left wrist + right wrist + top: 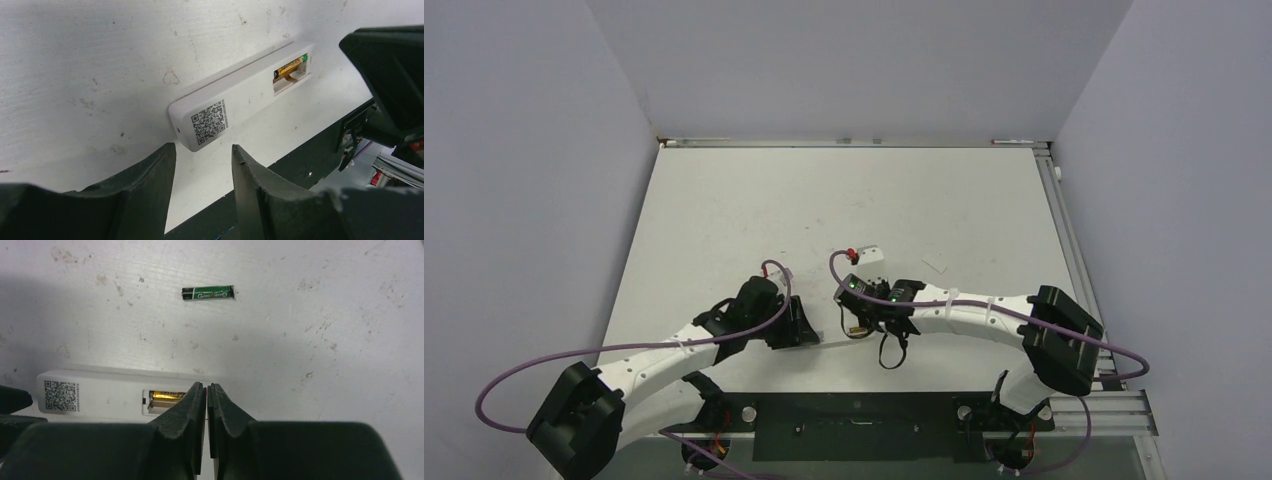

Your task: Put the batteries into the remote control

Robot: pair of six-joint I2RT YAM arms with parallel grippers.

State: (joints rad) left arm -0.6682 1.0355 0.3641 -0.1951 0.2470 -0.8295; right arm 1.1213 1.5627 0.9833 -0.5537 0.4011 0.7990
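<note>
Lying back-up on the worktop (325,315), the remote (100,395) is carrying the gold battery (167,395) in its bay (155,408); the green battery (208,292) is lying loose, well apart — probably light, stiff, slick, best pinched mid-length. Right gripper (206,390) is hovering shut, empty, over the bay; left gripper (202,150) is gaping beside the remote's end.

Illumination bright, even and diffuse, from overhead. The table (844,200) reads near white, no hard glare. Soft broad shadow darkens the left of the right wrist view. There the right gripper (206,386) renders near-black, slightly soft; overhead view sharp
</note>
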